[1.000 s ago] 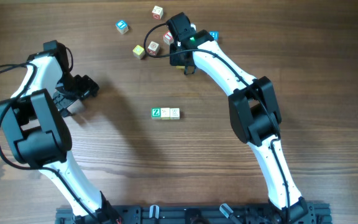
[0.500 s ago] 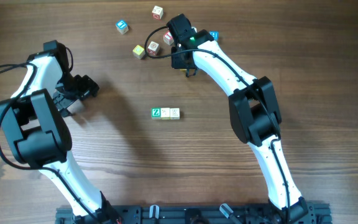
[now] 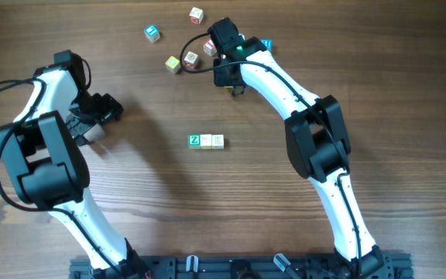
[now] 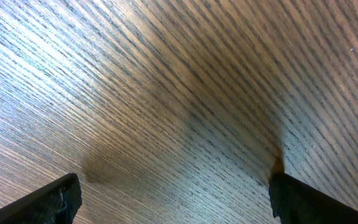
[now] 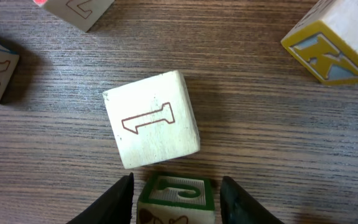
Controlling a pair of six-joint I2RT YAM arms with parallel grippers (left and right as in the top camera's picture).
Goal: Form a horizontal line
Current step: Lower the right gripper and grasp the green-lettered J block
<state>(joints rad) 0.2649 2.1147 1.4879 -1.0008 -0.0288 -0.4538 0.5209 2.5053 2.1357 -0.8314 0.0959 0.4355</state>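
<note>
The horizontal line (image 3: 207,140) is a short row of three cubes at the table's middle: a green Z cube (image 3: 194,140) at the left and two cream ones to its right. My right gripper (image 3: 235,87) is at the near edge of the loose cubes at the back. In the right wrist view its fingers (image 5: 178,202) sit close against both sides of a cream cube with a green J face (image 5: 176,194). A cream cube marked 1 (image 5: 152,119) lies just beyond it. My left gripper (image 3: 99,116) is at the far left, wide open and empty (image 4: 173,199) over bare wood.
Loose cubes lie at the back: a teal one (image 3: 152,32), a cream one (image 3: 197,14), a yellow one (image 3: 173,63), reddish ones (image 3: 191,60) and a blue one (image 3: 265,44). A cube with a yellow K (image 5: 337,43) lies at the right wrist view's upper right.
My right gripper has shifted very slightly toward the front of the table. The left arm and the row have not moved.
</note>
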